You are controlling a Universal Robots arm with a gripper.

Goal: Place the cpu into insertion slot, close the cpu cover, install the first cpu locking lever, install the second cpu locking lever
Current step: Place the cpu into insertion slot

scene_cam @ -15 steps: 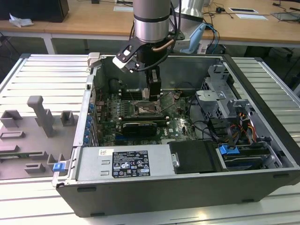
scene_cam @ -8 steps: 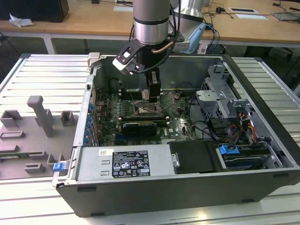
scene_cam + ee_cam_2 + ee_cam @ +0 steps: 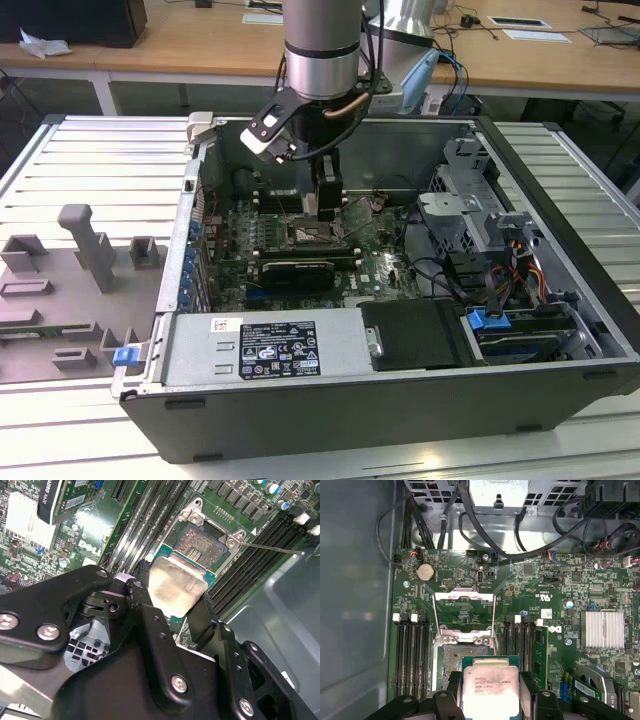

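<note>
1. Slatted metal table [image 3: 90, 165]: carries everything, spreads out below my gripper [image 3: 322, 212] and to both sides of the jaws.
2. Open PC case [image 3: 300, 420]: flat on table, directly under my jaws, which hang inside it.
3. Grey fixture tray [image 3: 60, 300]: on table, well off to exterior view's left of my jaws, just beside case wall; grey pegs & blocks stand on it.
4. Small blue clip [image 3: 124, 354]: at tray edge nr case, well apart from jaws.
</note>
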